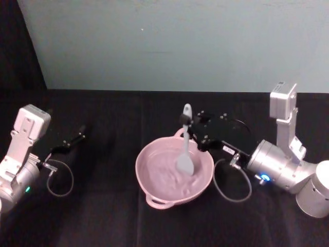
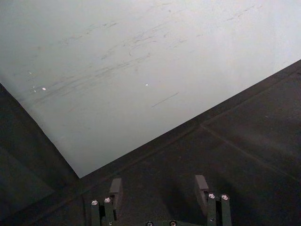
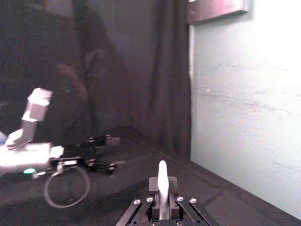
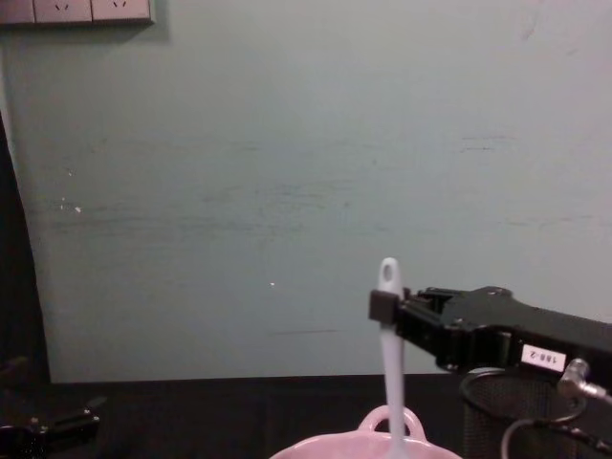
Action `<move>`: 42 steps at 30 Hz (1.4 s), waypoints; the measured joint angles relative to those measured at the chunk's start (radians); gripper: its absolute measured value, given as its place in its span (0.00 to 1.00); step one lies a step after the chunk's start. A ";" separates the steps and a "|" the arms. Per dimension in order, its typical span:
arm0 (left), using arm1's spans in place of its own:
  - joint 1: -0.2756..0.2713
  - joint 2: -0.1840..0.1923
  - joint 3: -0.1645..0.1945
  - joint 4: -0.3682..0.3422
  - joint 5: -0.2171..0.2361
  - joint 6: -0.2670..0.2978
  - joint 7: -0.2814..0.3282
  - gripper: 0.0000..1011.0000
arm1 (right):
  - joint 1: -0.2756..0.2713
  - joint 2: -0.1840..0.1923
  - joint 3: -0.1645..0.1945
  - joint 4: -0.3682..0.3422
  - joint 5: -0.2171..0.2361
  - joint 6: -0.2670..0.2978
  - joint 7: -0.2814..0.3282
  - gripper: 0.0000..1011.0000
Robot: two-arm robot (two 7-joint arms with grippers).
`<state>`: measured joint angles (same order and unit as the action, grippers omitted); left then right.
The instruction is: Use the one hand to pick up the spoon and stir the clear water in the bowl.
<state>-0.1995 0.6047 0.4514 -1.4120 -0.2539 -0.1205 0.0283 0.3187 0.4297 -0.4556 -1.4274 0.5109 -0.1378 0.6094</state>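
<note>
While the right gripper pinches the white spoon high on its handle, the spoon hangs nearly upright, blade down inside the pink bowl. Well left, the left gripper rests spread.

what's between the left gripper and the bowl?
Only bare black tabletop in the head view. The left gripper sits parked apart from the bowl, where the right gripper holds the spoon.
</note>
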 joint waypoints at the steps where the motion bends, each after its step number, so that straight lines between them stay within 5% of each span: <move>1: 0.000 0.000 0.000 0.000 0.000 0.000 0.000 0.99 | -0.003 0.003 -0.004 -0.009 -0.004 0.000 0.002 0.11; 8: 0.000 0.000 0.000 0.000 0.000 0.000 0.000 0.99 | -0.022 0.017 -0.046 -0.076 -0.048 0.001 0.017 0.11; 21: 0.000 0.000 0.000 0.000 0.000 0.000 0.000 0.99 | -0.037 0.004 -0.062 -0.093 -0.034 0.004 0.022 0.11; 32: 0.000 0.000 0.000 0.000 0.000 0.000 0.000 0.99 | -0.059 0.005 -0.010 -0.123 0.064 0.004 0.022 0.11; 42: 0.000 0.000 0.000 0.000 0.000 0.000 0.000 0.99 | -0.019 0.046 0.029 -0.141 0.146 0.075 0.028 0.11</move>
<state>-0.1995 0.6047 0.4514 -1.4120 -0.2539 -0.1205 0.0283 0.2994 0.4761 -0.4262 -1.5688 0.6570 -0.0629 0.6370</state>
